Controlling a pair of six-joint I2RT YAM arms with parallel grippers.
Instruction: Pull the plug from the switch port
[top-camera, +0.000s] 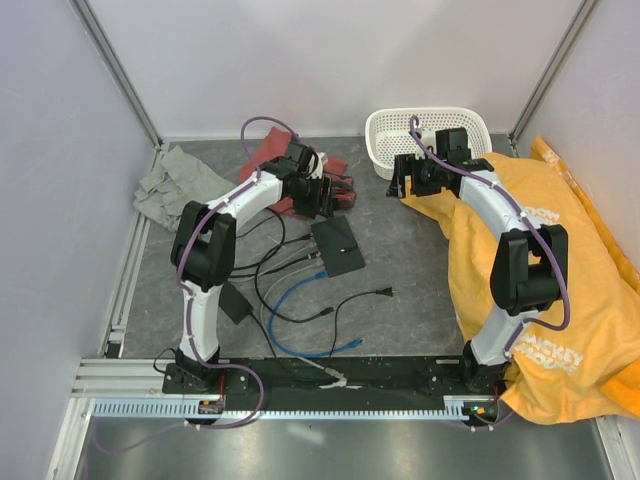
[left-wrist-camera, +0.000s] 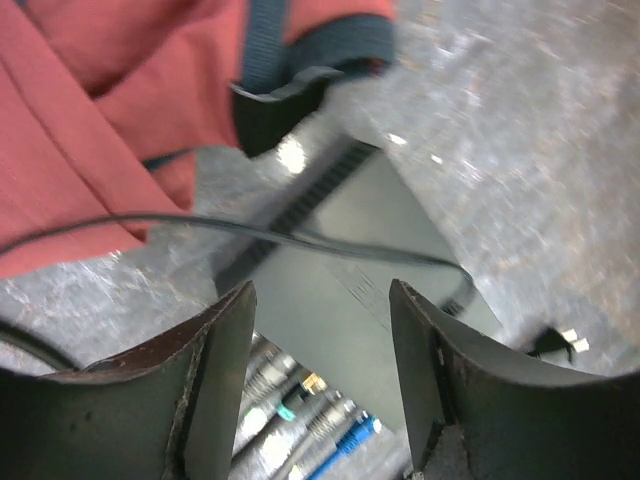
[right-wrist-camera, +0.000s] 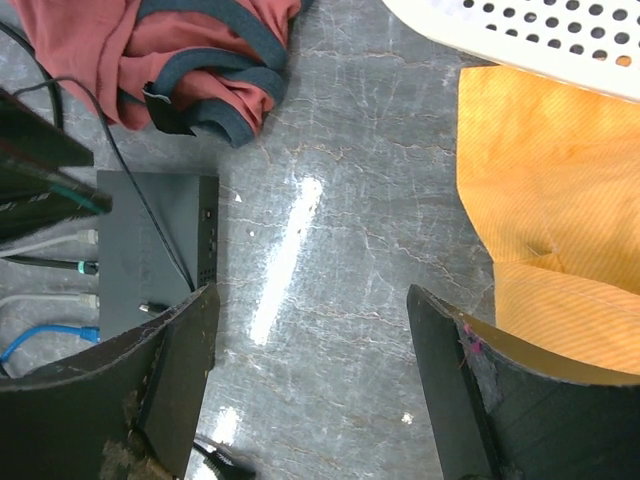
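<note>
The switch (top-camera: 337, 247) is a flat black box lying mid-table, also seen in the left wrist view (left-wrist-camera: 350, 270) and the right wrist view (right-wrist-camera: 150, 250). Several plugs (left-wrist-camera: 300, 400) sit in its ports along one edge, a blue one (left-wrist-camera: 355, 437) among them; the same plugs (right-wrist-camera: 85, 266) line its left side in the right wrist view. A thin black cable (left-wrist-camera: 300, 238) crosses its top. My left gripper (left-wrist-camera: 322, 292) hovers open above the switch, holding nothing, and appears overhead (top-camera: 325, 197) too. My right gripper (right-wrist-camera: 312, 292) is open over bare table right of the switch, near the basket (top-camera: 406, 182).
A red garment (top-camera: 285, 160) lies behind the switch and a grey cloth (top-camera: 178, 182) at the far left. The white basket (top-camera: 425, 140) stands at the back right beside a large yellow bag (top-camera: 570, 280). Loose cables (top-camera: 300, 300) and a black adapter brick (top-camera: 237, 301) lie near the front.
</note>
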